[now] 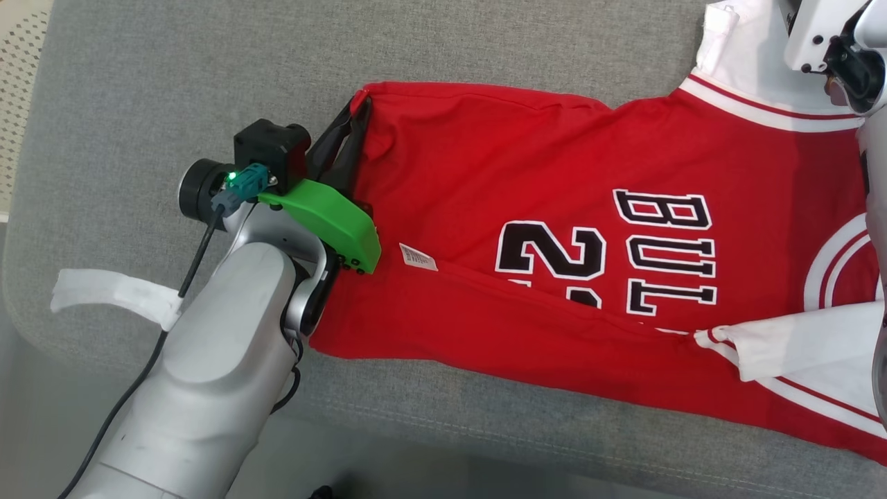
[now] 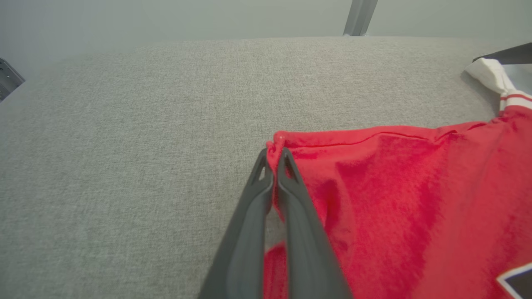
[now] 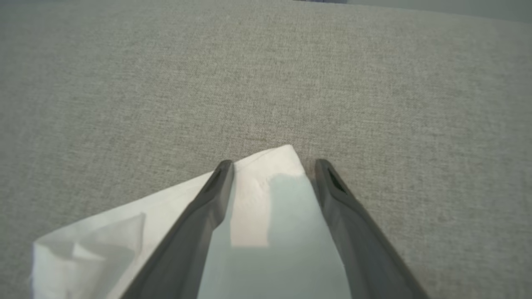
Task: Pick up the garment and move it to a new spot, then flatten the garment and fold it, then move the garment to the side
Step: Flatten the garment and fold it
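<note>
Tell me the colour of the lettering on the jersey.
The lettering is black, outlined in white; head view shows it best.

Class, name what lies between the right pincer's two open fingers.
The jersey's white sleeve corner lies between the open fingers of the right pincer, flat on the grey cushion, ungripped; the right wrist view shows it.

Grey woven upholstered surface (image 1: 208, 69), pale smooth floor (image 1: 28, 416) beside it

The garment (image 1: 485, 173) lies spread on the cushioned surface (image 1: 173, 69), toward its right side. The left gripper (image 2: 273, 154) is at the garment's far left corner, jaws pinching it. The right gripper (image 3: 274, 164) is over the far right sleeve (image 3: 83, 249), jaws apart.
</note>
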Controlling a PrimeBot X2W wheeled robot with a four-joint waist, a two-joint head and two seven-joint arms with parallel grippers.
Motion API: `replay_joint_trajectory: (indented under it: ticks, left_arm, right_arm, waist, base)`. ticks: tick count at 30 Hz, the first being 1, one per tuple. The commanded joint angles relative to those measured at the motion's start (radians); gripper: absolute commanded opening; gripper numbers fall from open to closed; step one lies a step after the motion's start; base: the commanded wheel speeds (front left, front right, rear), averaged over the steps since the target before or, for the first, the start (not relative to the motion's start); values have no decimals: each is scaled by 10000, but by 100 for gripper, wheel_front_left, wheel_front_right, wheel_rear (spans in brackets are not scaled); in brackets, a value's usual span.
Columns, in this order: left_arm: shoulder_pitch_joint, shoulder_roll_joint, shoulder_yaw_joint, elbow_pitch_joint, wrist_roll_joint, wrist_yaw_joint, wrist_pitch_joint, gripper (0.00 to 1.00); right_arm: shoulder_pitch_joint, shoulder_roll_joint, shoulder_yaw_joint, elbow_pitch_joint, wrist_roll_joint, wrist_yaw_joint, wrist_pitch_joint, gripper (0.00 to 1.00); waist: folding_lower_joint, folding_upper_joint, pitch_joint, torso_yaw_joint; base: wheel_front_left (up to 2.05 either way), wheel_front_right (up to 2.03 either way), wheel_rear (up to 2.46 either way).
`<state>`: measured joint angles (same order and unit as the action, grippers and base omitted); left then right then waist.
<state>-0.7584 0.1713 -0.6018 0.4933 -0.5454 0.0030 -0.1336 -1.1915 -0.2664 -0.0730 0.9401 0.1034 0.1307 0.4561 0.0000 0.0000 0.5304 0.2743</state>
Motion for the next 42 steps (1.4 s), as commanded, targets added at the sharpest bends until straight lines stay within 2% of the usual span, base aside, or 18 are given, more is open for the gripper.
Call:
replay_joint_trajectory:
  ticks: [1, 2, 4, 6, 7, 16, 20, 24, 29, 30, 37, 42]
  left_arm:
    - [-222, -42, 10, 39, -51, -23, -66, 0]
    - [-228, -39, 9, 84, -49, -20, -88, 0]
    - [-251, -31, 12, 157, -60, -35, -95, 0]
    - [-308, 5, 31, 208, -78, -43, -128, 0]
    - [-328, 31, 38, 239, -88, -49, -139, 0]
    - [-380, 259, 259, 934, -538, -292, 32, 0]
    - [-450, 373, 413, 1378, -758, -458, 56, 0]
    - [-470, 619, 635, 1824, -1007, -561, 7, 0]
    - [-248, 935, 779, 2265, -1170, -639, -36, 0]
    - [-248, 935, 779, 2265, -1170, -639, -36, 0]
    - [386, 1342, 858, 2449, -1302, -743, -244, 0]
    - [1359, 1734, 935, 2017, -1404, -736, -664, 0]
  right_arm:
    - [22, 18, 12, 197, -62, 0, 21, 100]
    - [-5, 38, 32, 301, -78, 0, -19, 93]
    - [-29, 83, 121, 474, -94, 0, -70, 43]
    - [-54, 111, 244, 605, -77, 0, -140, 19]
    - [-76, 95, 346, 653, -91, 0, -203, 0]
    - [-268, 221, 901, 868, 364, -8, -1193, 0]
    - [-235, 285, 1266, 659, 1067, -7, -1651, 0]
    - [303, 181, 2083, 105, 1979, -8, -1960, 0]
    - [1330, -240, 3123, -1280, 3525, -7, -2176, 0]
    - [1330, -240, 3123, -1280, 3525, -7, -2176, 0]
    - [3540, -1171, 4163, -4074, 5373, -5, -2385, 0]
    - [5614, -1708, 4144, -6361, 6190, -4, -2455, 0]
  waist:
    - [0, 0, 15, -7]
    - [0, 0, 22, -17]
    - [0, 0, 27, -51]
    - [0, 0, 34, -106]
    - [0, 0, 31, -140]
    - [0, 0, -338, -568]
    - [0, 0, -621, -845]
    - [0, 0, -965, -1192]
    - [0, 0, -1429, -1670]
    - [0, 0, -1429, -1670]
    - [0, 0, -2201, -2253]
    - [0, 0, -2779, -2640]
  base:
    - [0, 0, 0]
    - [0, 0, 0]
    - [0, 0, 0]
    - [0, 0, 0]
    - [0, 0, 0]
    - [0, 0, 0]
    - [0, 0, 0]
    - [0, 0, 0]
    - [0, 0, 0]
    - [0, 0, 0]
    - [0, 0, 0]
    - [0, 0, 0]
